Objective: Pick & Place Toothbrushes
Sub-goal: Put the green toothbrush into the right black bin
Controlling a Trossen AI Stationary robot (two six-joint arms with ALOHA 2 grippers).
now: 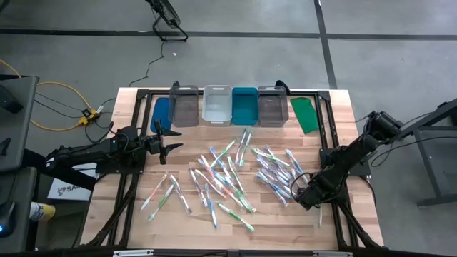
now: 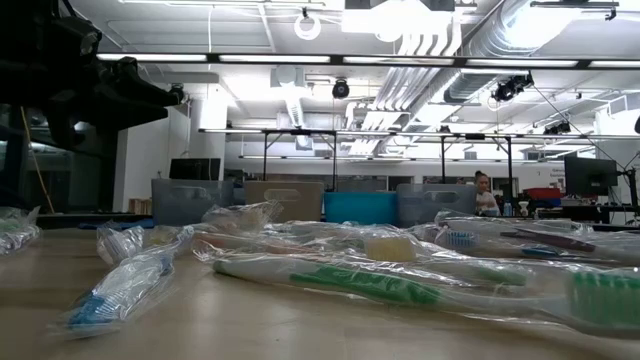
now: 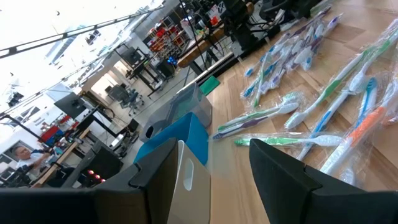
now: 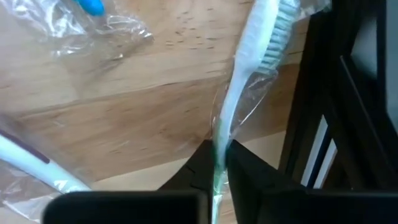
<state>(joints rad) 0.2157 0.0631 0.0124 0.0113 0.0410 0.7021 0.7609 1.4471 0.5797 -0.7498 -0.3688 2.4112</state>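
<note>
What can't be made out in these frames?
- Right pincer: shut on a wrapped toothbrush; its handle end is hidden between the fingers in the right wrist view.
- High view: that toothbrush is mostly hidden by the right pincer.
- Bins: contents hidden by their walls in the low view and unclear from above.
</note>
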